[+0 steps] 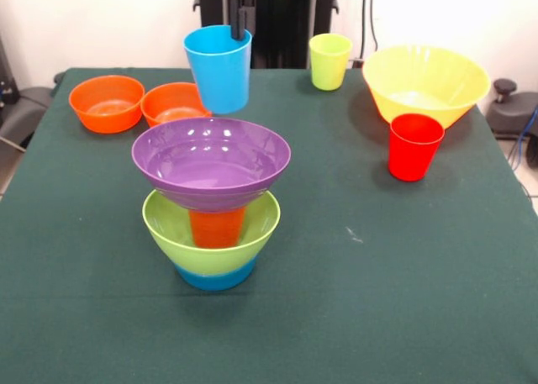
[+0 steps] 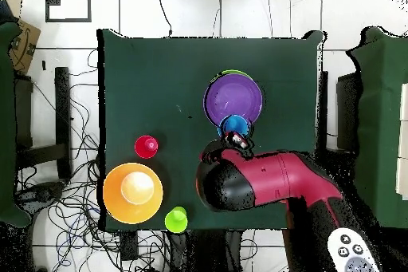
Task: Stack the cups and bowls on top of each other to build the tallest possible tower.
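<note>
The tower stands at the front centre: a small blue bowl (image 1: 215,276) lowest, a lime green bowl (image 1: 210,233) on it, an orange cup (image 1: 216,227) upright inside that, and the wide purple bowl (image 1: 211,161) on top. My gripper (image 1: 238,27) comes down from above, shut on the rim of a light blue cup (image 1: 220,73), one finger inside it. The cup hangs in the air behind the tower. In the overhead view the light blue cup (image 2: 236,127) sits just beside the purple bowl (image 2: 233,100), with the gripper (image 2: 236,138) over it.
Two small orange bowls (image 1: 107,103) (image 1: 172,103) rest at the back left. A yellow-green cup (image 1: 329,61), the large yellow bowl (image 1: 425,83) and a red cup (image 1: 414,146) stand at the right. The red arm (image 2: 271,181) hides the orange bowls from overhead.
</note>
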Tool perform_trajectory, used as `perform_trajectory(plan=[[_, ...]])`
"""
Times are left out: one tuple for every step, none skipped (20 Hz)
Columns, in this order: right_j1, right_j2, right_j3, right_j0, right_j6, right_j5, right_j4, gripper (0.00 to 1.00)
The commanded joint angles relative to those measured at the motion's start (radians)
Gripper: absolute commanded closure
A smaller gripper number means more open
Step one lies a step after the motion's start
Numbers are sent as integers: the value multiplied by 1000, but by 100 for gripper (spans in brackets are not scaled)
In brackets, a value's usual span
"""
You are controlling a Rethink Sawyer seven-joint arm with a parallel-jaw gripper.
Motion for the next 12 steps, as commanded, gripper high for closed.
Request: perform_trajectory(plan=[[52,-45,-23,35,72,-20,-87,100],[53,-42,-22,31,70,-26,-89,100],[56,-42,-24,31,70,-29,-93,100],[60,-42,-26,30,70,-31,-96,100],[63,-41,-27,30,69,-36,-99,100],[63,-39,-26,26,68,-38,-99,100],[66,-37,-26,24,67,-42,-101,100],[67,-35,-25,22,66,-45,-101,100],[69,-35,-25,21,67,-48,-104,100],[68,-32,-24,19,65,-50,-104,100],[71,-31,-24,17,65,-57,-106,100],[74,-30,-25,16,64,-60,-108,100]])
